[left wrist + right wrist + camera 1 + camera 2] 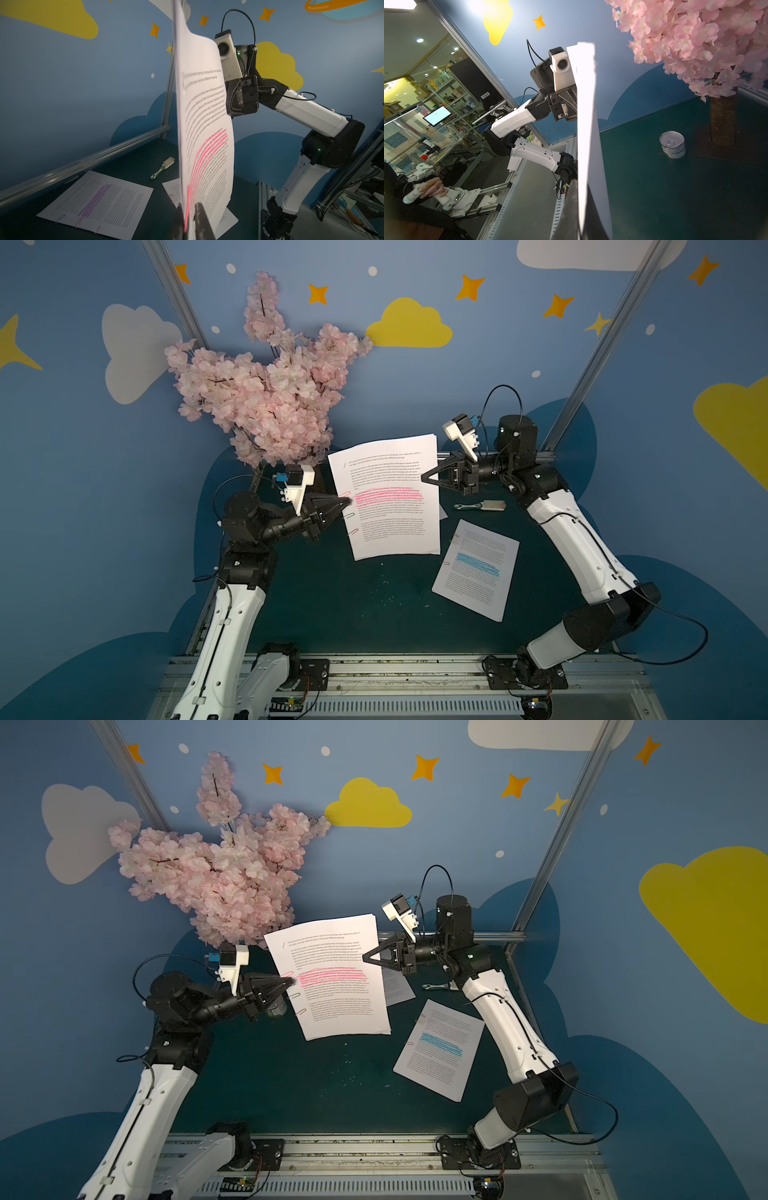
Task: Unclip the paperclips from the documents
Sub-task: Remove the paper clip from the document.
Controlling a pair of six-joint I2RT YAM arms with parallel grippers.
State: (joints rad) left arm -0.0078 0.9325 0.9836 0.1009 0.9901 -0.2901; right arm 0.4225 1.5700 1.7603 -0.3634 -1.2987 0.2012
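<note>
Both top views: right hand [423, 479] clamps page [390, 464] mid-air; left hand [351, 502] nips pink clip [344, 494]. Best slide the clip straight outward, page taut.

**Pink-band document** [390, 497]: a white printed page that I hold tilted, raised off the counter [332, 605]. The left fingers [202, 222] and right fingers [568, 212] pinch opposite side edges. The edge at the left fingers carries three paperclips [348, 515]: pink, green and red.

**Blue-band document** [476, 570]: lies flat and skewed, toward the counter's right edge. I see two paperclips [456, 537] on one long margin.

**Purple-band document** [97, 203]: lies flat near the counter's far edge, mostly under the raised page in both top views. One margin carries blue, pink and red paperclips [78, 222].
</note>
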